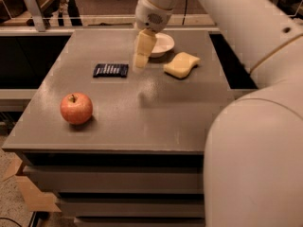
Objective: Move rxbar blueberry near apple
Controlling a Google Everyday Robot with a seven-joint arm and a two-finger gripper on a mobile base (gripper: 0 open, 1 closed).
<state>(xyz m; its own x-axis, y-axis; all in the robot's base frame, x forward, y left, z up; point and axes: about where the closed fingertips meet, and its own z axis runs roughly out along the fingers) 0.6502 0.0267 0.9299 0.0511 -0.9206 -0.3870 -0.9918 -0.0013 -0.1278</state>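
Note:
The rxbar blueberry (pixel 111 70) lies flat on the grey table, left of centre towards the back, dark wrapper with pale lettering. The apple (pixel 75 108) stands near the table's front left, red-orange with a short stem, apart from the bar. My gripper (pixel 140 60) hangs above the table just right of the bar, fingers pointing down, holding nothing that I can see. The arm reaches in from the upper right.
A white bowl (pixel 161 43) stands at the back, behind the gripper. A pale yellow sponge (pixel 181 65) lies right of the gripper. The grey table (pixel 156 117) ends in a front edge below the apple. My arm's large white body (pixel 255 150) fills the right side.

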